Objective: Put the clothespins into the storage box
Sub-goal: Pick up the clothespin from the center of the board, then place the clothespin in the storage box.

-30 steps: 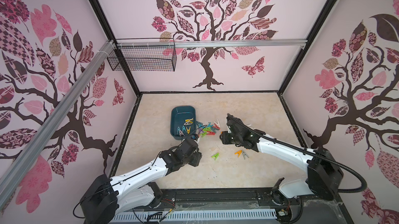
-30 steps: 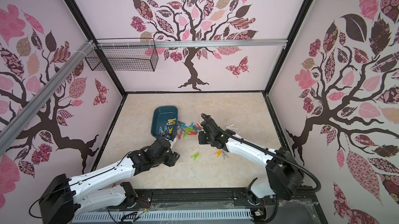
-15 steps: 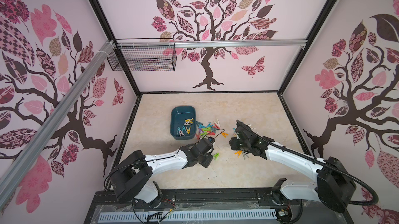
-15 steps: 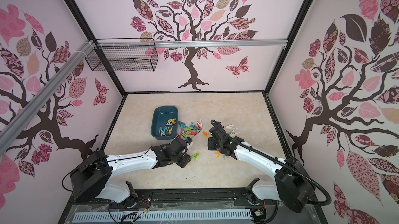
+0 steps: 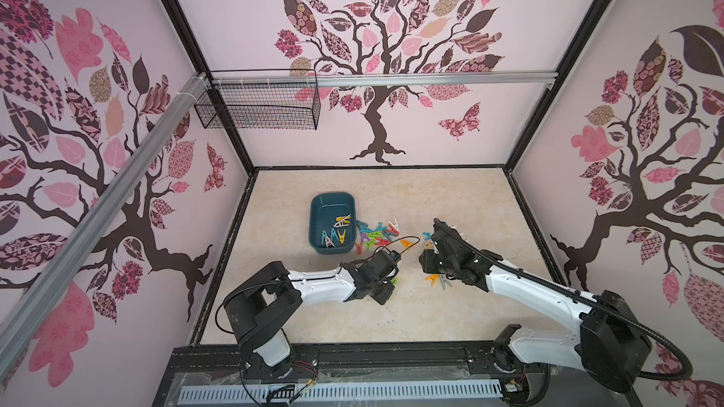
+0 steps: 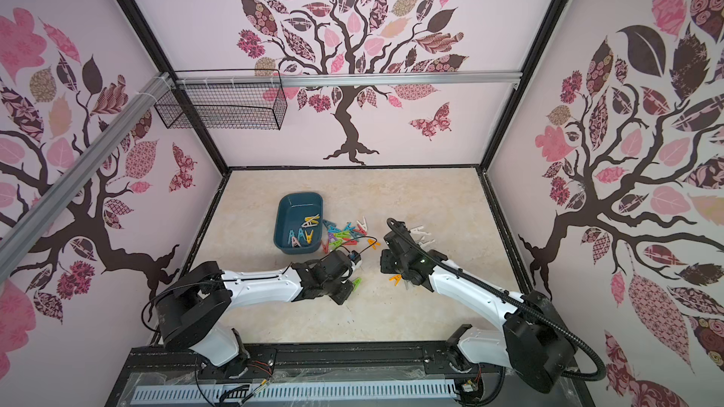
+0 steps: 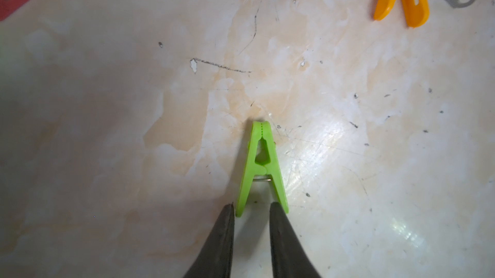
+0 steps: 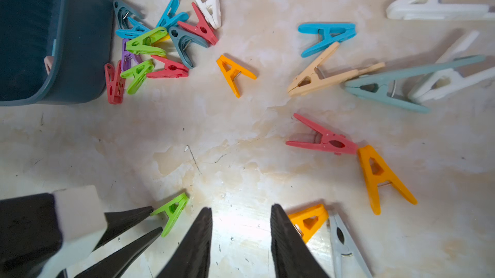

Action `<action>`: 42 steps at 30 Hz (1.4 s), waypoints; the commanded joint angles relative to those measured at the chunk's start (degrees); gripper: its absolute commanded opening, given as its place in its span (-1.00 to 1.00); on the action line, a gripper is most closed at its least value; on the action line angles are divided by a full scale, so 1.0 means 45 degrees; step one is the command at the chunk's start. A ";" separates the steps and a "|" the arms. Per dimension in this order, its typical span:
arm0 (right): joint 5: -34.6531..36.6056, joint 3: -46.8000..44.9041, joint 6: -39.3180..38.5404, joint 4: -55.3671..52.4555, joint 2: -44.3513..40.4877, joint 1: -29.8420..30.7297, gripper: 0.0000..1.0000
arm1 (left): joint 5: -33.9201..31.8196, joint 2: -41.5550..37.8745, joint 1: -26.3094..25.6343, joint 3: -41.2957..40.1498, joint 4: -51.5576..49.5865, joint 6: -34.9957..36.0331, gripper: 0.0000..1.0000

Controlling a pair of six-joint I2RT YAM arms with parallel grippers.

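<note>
Marbled beige table (image 5: 431,197) forms the floor of a booth papered with pink tree decals. Left of its centre sits the storage box (image 5: 331,207), dark teal, with a handful of clothespins (image 5: 336,233) lying in its near half: yellow, pale, teal and pink ones. Just beside the box's right wall a tangled pile (image 8: 150,46) of red, green, blue, purple and white pegs rests on the table, and the nearest of them touches the wall or almost does. Further right more lie loose: a lone orange peg (image 8: 234,73), then a scatter (image 8: 375,88) of blue, beige, pale teal, white, red and orange ones.

Nearer the robot and well apart from the box, a green clothespin (image 7: 261,167) lies flat on the table. The left gripper (image 7: 253,207) is down at its spread leg ends, one fingertip by each leg, touching or nearly so; whether they pinch it I cannot tell. The right gripper (image 8: 241,207) hangs close by with its fingers spread over bare table, holding nothing. Just outside one of its fingers lie a second orange peg (image 8: 308,220) and a grey peg (image 8: 342,239), side by side and touching. High on the back wall a black wire basket (image 5: 258,107) hangs from a rail
</note>
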 commanded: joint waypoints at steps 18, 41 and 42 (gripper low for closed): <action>0.0014 -0.0033 0.0268 0.0008 -0.0144 -0.0062 -0.21 | -0.1409 -0.3261 0.0730 0.0303 -0.1219 -0.0333 -0.96; -0.0094 -0.0562 0.0040 -0.0594 -0.0650 -0.0062 -0.23 | -0.1579 -0.1757 0.8946 0.3716 -0.3024 -0.0591 -0.22; -0.0033 -0.0611 -0.0016 -0.0775 -0.0783 -0.0064 -0.23 | -0.1566 -0.1908 0.8931 0.3695 -0.2956 -0.0715 -0.12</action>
